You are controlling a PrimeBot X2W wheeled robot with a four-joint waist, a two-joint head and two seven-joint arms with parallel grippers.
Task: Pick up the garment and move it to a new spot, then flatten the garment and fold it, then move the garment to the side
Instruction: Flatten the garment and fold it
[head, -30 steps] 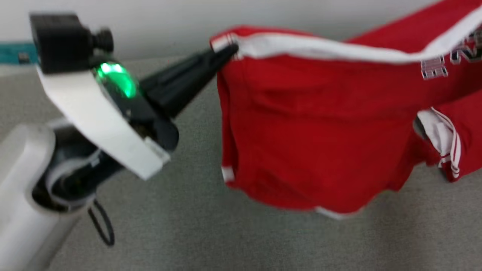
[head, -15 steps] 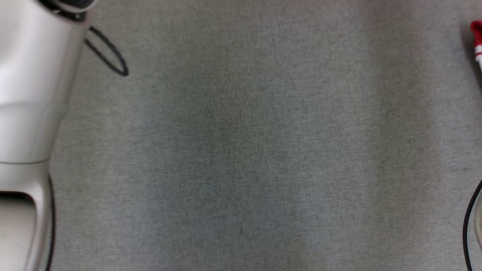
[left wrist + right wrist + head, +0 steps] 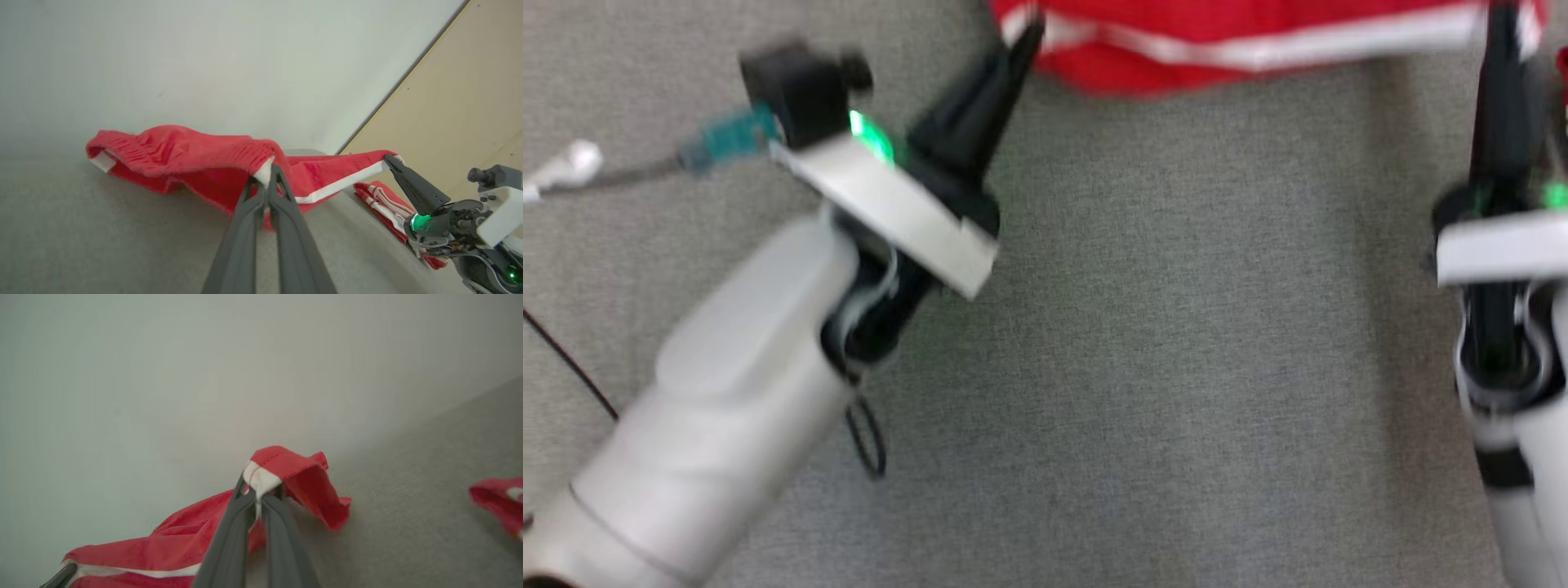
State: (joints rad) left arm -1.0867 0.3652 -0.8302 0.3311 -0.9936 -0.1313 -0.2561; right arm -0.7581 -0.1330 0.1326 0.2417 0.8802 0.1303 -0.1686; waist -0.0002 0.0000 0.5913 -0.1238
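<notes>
The garment (image 3: 1217, 49) is red with a white stripe and is stretched between my two grippers along the top of the head view. My left gripper (image 3: 1025, 37) is shut on one white-striped end and my right gripper (image 3: 1499, 20) is shut on the other. In the left wrist view my left gripper (image 3: 265, 179) pinches the white edge, while the garment (image 3: 184, 155) sags onto the grey surface beyond it and my right gripper (image 3: 390, 160) holds the far end. In the right wrist view my right gripper (image 3: 259, 486) grips a white-edged corner of the garment (image 3: 171, 543).
A grey fabric-covered table (image 3: 1176, 367) spreads below both arms, and a pale wall (image 3: 204, 61) stands behind it. A separate bunch of red-and-white cloth (image 3: 380, 200) lies by my right arm. A dark cable (image 3: 572, 367) and a white plug (image 3: 564, 163) sit at the left.
The head camera has swung, so the whole picture has shifted. The garment hung low from my left gripper a second ago; now both grippers show, holding its striped edge taut.
</notes>
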